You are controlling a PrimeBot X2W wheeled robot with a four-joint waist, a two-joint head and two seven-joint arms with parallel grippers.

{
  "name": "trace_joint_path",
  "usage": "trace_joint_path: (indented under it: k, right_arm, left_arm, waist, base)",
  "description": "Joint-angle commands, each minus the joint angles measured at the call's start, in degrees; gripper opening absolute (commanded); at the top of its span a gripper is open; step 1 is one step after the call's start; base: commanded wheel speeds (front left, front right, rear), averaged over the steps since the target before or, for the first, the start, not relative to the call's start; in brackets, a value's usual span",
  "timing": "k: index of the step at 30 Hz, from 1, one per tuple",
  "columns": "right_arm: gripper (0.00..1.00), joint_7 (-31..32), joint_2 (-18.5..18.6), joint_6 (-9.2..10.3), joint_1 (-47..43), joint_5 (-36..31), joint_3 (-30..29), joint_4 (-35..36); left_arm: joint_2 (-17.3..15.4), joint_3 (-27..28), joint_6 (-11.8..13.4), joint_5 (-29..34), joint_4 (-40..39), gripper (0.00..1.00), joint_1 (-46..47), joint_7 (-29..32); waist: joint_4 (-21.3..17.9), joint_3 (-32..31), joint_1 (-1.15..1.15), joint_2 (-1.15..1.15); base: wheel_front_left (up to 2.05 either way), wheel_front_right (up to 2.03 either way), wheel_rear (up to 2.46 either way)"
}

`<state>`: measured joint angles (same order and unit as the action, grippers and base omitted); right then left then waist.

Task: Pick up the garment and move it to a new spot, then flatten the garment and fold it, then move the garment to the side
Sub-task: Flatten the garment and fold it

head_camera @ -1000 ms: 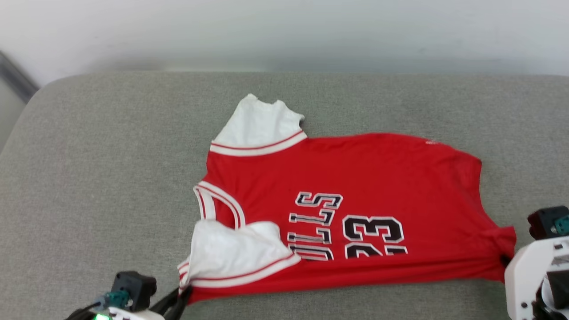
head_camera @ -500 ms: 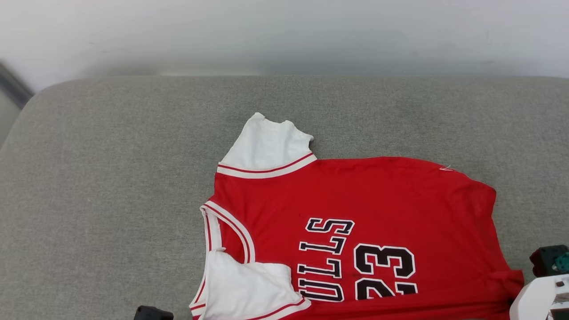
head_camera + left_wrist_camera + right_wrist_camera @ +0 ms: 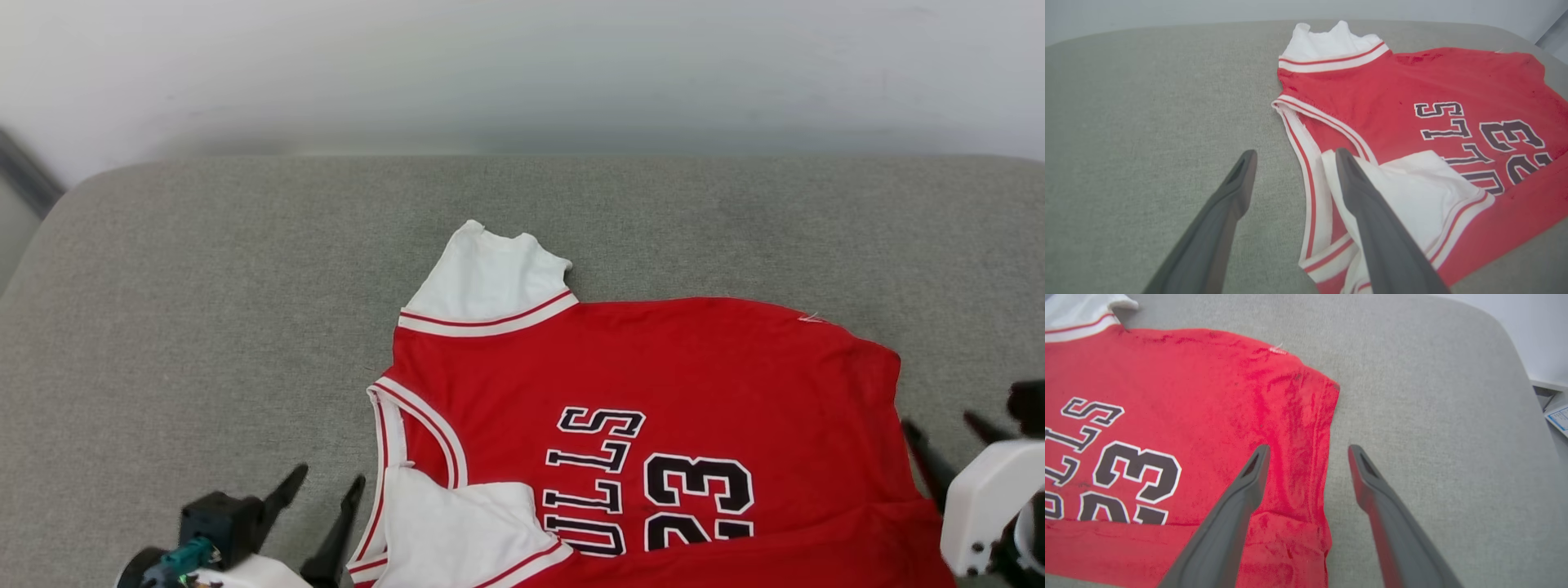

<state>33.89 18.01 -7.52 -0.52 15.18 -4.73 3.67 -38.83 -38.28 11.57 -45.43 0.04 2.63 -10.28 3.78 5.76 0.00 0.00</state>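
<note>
Location of garment: the garment (image 3: pixel 653 376) lies on the grey cushion (image 3: pixel 204 286), toward the robot's side of it, collar to the robot's left and hem (image 3: pixel 886 392) to its right.
Lie of cloth: chest side up and mostly smooth. The far sleeve (image 3: pixel 490 278) is spread outward. The near sleeve (image 3: pixel 457 531) is turned in over the chest.
Near edge: a red band is folded up over the lower part of the lettering (image 3: pixel 645 482), hiding the first letter and part of the 2. This reads as a first lengthwise fold already laid.
Left gripper (image 3: pixel 328 478): fingers apart, holding nothing. In its wrist view one finger stands over the bare cushion and the other over the near sleeve, just beside the collar trim (image 3: pixel 416 416).
Right gripper (image 3: pixel 939 422): fingers apart, holding nothing. In its wrist view they straddle the hem, one finger over red cloth and one over the cushion.
Contact: no finger touches the cloth.
Reason for placement: each gripper sits at one end of the near fold, the natural stations for gripping both ends so that an edge travels level.
Stage, as judged: folding is under way; the far half remains unfolded and the move aside is not yet done.
Risk: the loose near sleeve could slide out when the cloth is next lifted.
</note>
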Motion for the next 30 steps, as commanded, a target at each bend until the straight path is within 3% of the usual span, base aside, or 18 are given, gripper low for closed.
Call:
trace_joint_path:
  k: [1, 6, 9, 13, 17, 26, 30]
  right_arm:
    - [1.00, -3.03, -0.29, 0.05, 1.64, -0.06, -0.72, 1.00]
    - [1.00, -12.37, -2.56, 0.05, 3.33, -0.03, -0.59, 3.40]
    - [1.00, -18.17, -4.86, 0.05, 3.08, 0.41, -1.08, 4.70]
    - [1.00, -24.33, -7.78, 0.05, 1.91, 1.63, -1.00, 5.72]
    - [1.00, -28.41, -9.02, 0.05, 2.38, 1.21, -0.27, 6.56]
    - [1.00, -33.08, -9.87, 0.05, 5.39, -0.31, 0.19, 8.43]
    - [1.00, -34.25, -10.67, 0.05, 6.81, -0.78, 0.43, 8.69]
  left_arm:
    - [0.64, 1.37, 0.09, 0.67, -0.36, 1.00, 1.02, -2.13]
    - [3.07, 6.74, -0.30, 3.68, -2.89, 1.00, 1.67, -4.84]
    - [6.55, 12.47, -1.06, 7.64, -6.25, 1.00, 1.21, -4.97]
    - [11.67, 19.97, -3.48, 12.74, -9.64, 1.00, -1.03, -4.96]
    - [14.68, 24.16, -7.20, 15.44, -9.69, 1.00, -2.05, -4.90]
    - [10.11, 25.13, -13.51, 18.19, -6.03, 1.00, 6.63, -2.28]
    - [5.91, 24.60, -16.60, 16.03, -4.91, 1.00, 14.65, 5.23]
  waist:
    - [-0.26, -0.47, 0.00, 0.00]
    - [-0.77, -0.96, 0.00, 0.00]
    - [-1.02, -0.88, 0.00, 0.00]
    - [-1.85, -0.08, 0.00, 0.00]
    - [-3.16, 1.76, 0.00, 0.00]
    - [-7.01, 8.31, 0.00, 0.00]
    - [-9.41, 11.83, 0.00, 0.00]
  base:
    - [0.00, 0.00, 0.00]
    - [0.00, 0.00, 0.00]
    - [0.00, 0.00, 0.00]
    - [0.00, 0.00, 0.00]
    - [0.00, 0.00, 0.00]
    - [0.00, 0.00, 0.00]
    - [0.00, 0.00, 0.00]
